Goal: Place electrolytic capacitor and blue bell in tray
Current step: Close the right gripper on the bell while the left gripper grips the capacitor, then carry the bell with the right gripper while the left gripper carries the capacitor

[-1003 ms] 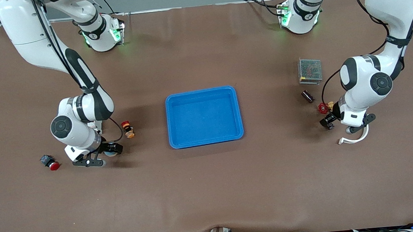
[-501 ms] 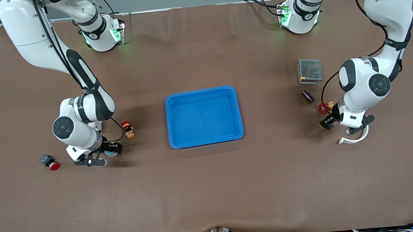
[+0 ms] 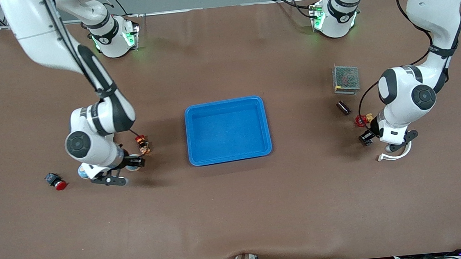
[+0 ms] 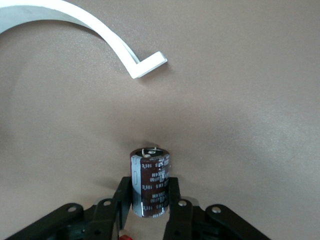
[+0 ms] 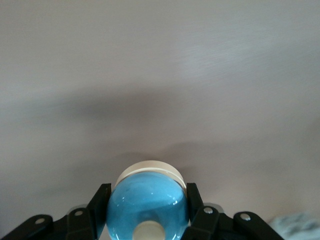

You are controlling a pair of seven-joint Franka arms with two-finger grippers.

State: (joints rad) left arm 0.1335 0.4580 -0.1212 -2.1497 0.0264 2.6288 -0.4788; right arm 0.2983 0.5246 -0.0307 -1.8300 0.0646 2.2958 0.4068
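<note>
- Clamped tight on the blue bell [image 5: 145, 195] with the right gripper [image 5: 146, 210], fingers pressed against its sides.
- Held low over the mat, at 9 o'clock from the tray [image 3: 226, 101], toward the right arm's end.
- Pinched the electrolytic capacitor [image 4: 150, 175] on its side in the left gripper [image 4: 150, 195], fingers closed on its body.
- Held at 3 o'clock from the tray, near a white curved strip [image 4: 120, 47].

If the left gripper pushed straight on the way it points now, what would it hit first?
Likely the table itself: the left gripper, shut on the capacitor, points down at bare cloth. The white curved strip lies off that line.
</note>
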